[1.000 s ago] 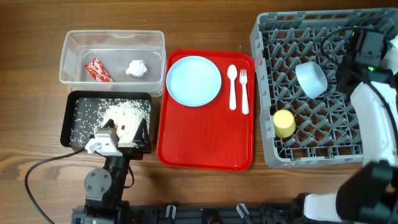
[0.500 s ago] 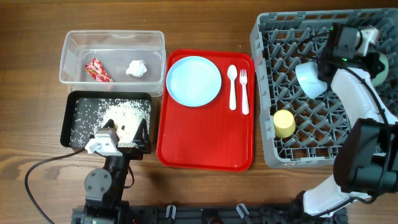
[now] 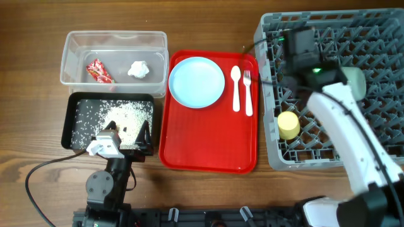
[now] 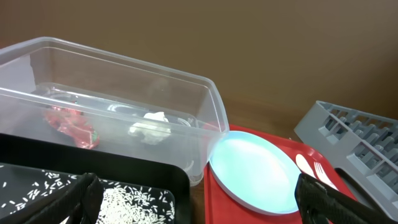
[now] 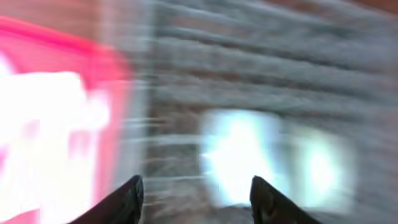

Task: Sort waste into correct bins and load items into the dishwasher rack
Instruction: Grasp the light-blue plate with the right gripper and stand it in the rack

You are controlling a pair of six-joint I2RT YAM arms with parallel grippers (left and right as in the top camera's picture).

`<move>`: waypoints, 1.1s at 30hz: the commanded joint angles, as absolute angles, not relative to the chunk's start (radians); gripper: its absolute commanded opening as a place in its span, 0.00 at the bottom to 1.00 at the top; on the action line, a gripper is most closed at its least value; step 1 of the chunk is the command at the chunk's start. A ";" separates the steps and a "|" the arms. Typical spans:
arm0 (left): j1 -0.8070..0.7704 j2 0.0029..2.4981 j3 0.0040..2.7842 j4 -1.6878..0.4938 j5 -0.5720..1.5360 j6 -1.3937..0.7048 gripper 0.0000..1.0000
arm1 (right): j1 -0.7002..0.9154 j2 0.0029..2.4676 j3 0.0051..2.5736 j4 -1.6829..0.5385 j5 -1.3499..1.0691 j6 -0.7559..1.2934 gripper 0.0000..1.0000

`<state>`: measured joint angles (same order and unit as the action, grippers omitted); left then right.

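Observation:
The light blue plate (image 3: 196,82), white spoon (image 3: 235,88) and fork (image 3: 247,92) lie on the red tray (image 3: 208,139). In the grey dishwasher rack (image 3: 315,159) stand the yellow cup (image 3: 288,125) and a pale green bowl (image 3: 355,81). My right arm (image 3: 328,104) reaches over the rack's left half. Its wrist view is blurred by motion. There the right gripper (image 5: 199,199) is open and empty, and the light blue bowl (image 5: 239,155) is a smear ahead. My left gripper (image 4: 205,202) rests open over the black tray (image 3: 79,135) of rice (image 3: 129,115).
The clear tub (image 3: 113,39) at the back left holds the red wrapper (image 3: 99,70) and the white tissue ball (image 3: 138,69). A black cable (image 3: 44,173) loops on the wood near the left arm's base.
My right arm has swung left across the rack from its far right corner, and its jaws have gone from shut to open. The left arm has not moved.

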<state>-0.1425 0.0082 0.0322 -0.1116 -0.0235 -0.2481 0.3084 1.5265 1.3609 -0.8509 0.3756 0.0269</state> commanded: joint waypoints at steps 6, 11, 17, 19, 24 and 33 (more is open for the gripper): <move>-0.135 0.003 0.024 -0.108 -0.012 -0.242 1.00 | 0.589 1.711 1.399 -0.768 0.023 0.519 0.62; -0.135 0.003 0.024 -0.108 -0.012 -0.242 1.00 | 0.503 1.980 1.399 -0.570 -0.049 0.602 0.58; -0.135 0.003 0.024 -0.108 -0.012 -0.242 1.00 | 0.489 2.136 1.399 -0.514 -0.105 0.656 0.20; -0.135 0.003 0.024 -0.108 -0.012 -0.242 1.00 | 0.489 2.123 1.399 -0.529 -0.102 0.654 0.04; -0.135 0.003 0.024 -0.108 -0.012 -0.242 1.00 | 0.485 1.919 1.399 -0.646 0.058 0.591 0.04; -0.135 0.003 0.024 -0.108 -0.012 -0.242 1.00 | 0.268 1.327 1.399 -0.685 0.720 0.223 0.04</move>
